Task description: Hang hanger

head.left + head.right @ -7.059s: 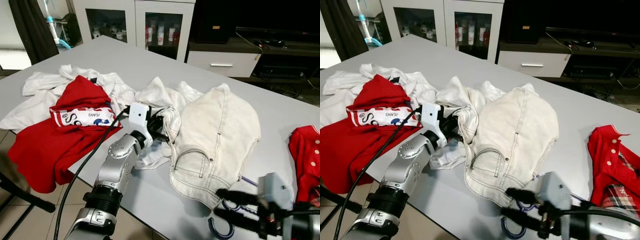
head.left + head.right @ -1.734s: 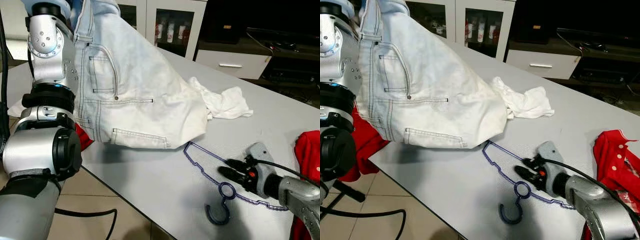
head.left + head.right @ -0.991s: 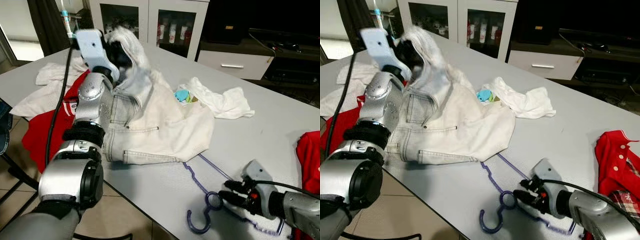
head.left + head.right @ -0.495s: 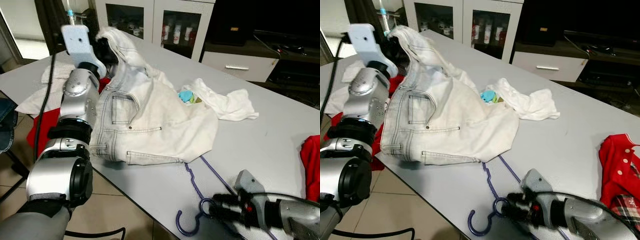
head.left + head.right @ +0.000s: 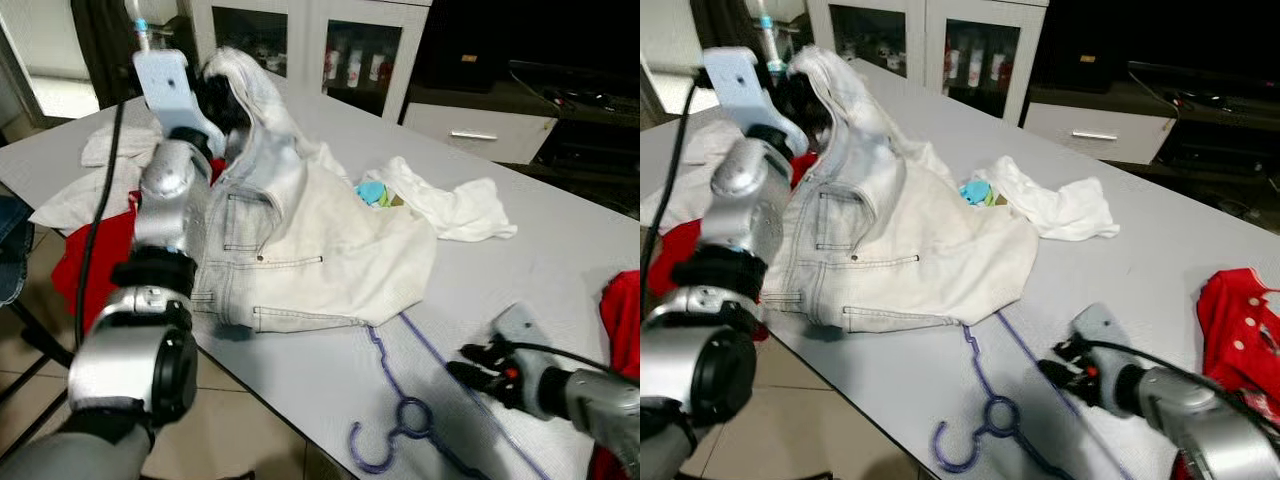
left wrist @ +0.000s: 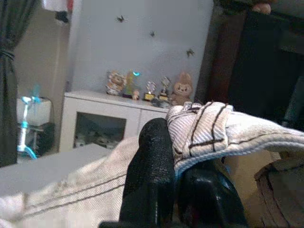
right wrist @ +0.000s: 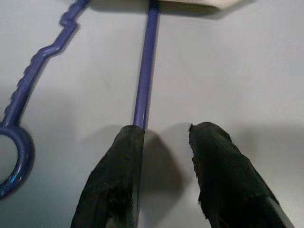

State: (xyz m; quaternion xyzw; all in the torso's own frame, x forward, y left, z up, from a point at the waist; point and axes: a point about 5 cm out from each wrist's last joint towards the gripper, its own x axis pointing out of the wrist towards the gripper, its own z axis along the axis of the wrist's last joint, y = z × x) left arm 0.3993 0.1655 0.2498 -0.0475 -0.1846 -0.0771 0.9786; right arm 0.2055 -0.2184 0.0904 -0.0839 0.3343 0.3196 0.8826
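A blue-purple plastic hanger (image 5: 400, 425) lies flat on the grey table (image 5: 560, 250) near its front edge, hook toward me. My right gripper (image 7: 161, 130) is low over the table at the hanger's straight bar (image 7: 145, 71). It is open, and the bar runs under one fingertip (image 7: 126, 142) with nothing in the gap. In the eye views that gripper (image 5: 465, 365) sits just right of the hanger's ring. My left gripper (image 6: 173, 161) is shut on the waistband of white jeans (image 5: 320, 250), holding that end raised (image 5: 215, 95) while the rest drapes on the table.
A white cloth (image 5: 455, 205) and a small blue-green item (image 5: 372, 192) lie behind the jeans. Red and white clothes (image 5: 95, 250) are piled at the left, and a red garment (image 5: 622, 310) lies at the right edge. Glass-door cabinets (image 5: 300, 45) stand beyond the table.
My right gripper has drawn back from the hanger's ring to its straight bar, further right. The hanger stays flat on the table. The left gripper still holds the jeans up.
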